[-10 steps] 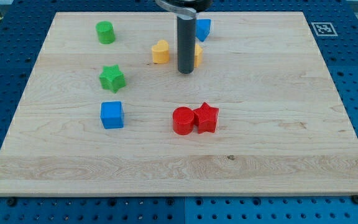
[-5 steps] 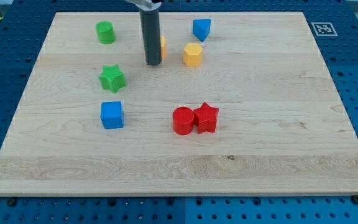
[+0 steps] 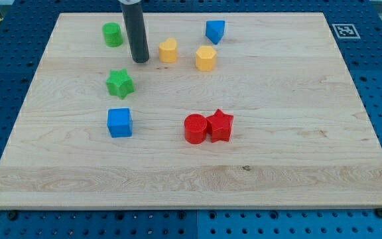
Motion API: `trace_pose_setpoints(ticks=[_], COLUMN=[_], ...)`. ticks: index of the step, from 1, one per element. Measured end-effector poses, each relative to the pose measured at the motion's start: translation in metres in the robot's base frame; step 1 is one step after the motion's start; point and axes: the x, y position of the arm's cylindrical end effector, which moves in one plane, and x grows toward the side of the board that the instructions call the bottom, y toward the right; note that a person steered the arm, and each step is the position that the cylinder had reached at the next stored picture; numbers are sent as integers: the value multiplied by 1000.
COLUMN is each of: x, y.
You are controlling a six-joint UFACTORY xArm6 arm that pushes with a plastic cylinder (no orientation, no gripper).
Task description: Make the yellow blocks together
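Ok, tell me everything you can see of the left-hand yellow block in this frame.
The left yellow block is a small, matte, plastic-looking piece with a rounded, notched top, possibly a heart shape. It sits flat on the wooden board near the view's top. Nothing touches it: my tip stands just to its left with a narrow gap, and the yellow hexagonal block lies apart on its right. The two yellow blocks are not yet together.

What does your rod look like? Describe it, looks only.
A plain, straight, dark grey cylinder, smooth and matte, with a faint lighter sheen down one side. My tip is a flat, blunt end. No cables, markings or labels show. The top meets a light grey collar at the view's edge, so most of the mount is unseen.
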Motion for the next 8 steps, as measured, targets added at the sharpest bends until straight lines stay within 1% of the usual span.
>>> trace_pose_setpoints(ticks=[1, 2, 3, 4, 5, 6, 7, 8], x=[-1, -26, -24, -14, -6, 28, 48, 53], y=[-1, -12, 11, 47, 63, 64, 70, 94])
